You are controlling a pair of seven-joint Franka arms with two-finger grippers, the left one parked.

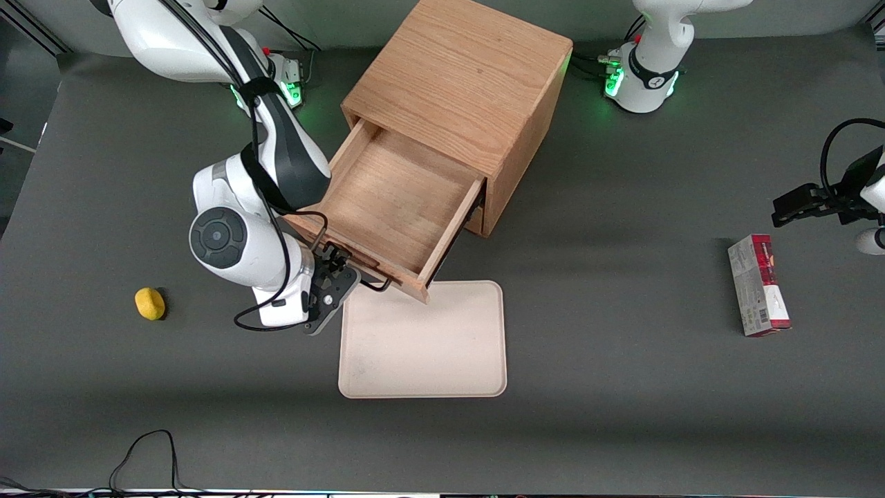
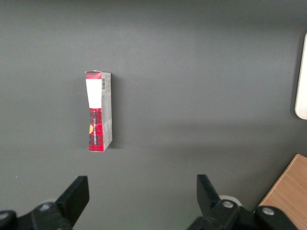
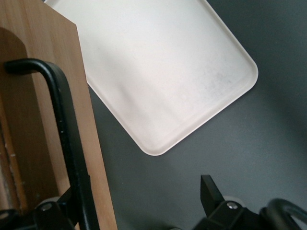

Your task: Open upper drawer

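Front view. One wooden cabinet (image 1: 470, 76) stands on the grey table (image 1: 622, 387). Its one visible drawer, the upper drawer (image 1: 397, 200), is pulled far out, its tray bare inside, its front overhanging the edge of one cream tray (image 1: 423, 342) that lies flat nearer the camera. My gripper (image 1: 339, 273) sits at the drawer front, at the black bar handle (image 1: 377, 283). One yellow lump (image 1: 150, 303) lies toward my arm's end of the table, well apart from the cabinet. One red and grey carton (image 1: 758, 285) lies on its side toward the parked arm's end.

Left wrist view. The same single carton (image 2: 99, 111) lies on the bare table, with one corner of the cabinet (image 2: 288, 194) and a sliver of the cream tray (image 2: 302, 81) at the frame's edge.

Right wrist view. My gripper (image 3: 139, 201) has its fingers (image 3: 211, 194) spread wide. One handle (image 3: 67, 139), a black bar, runs along the oak drawer front (image 3: 33, 67) and passes just by one finger; the other finger stands well apart from it over the table. The cream tray (image 3: 163, 72) lies below, partly under the drawer front.
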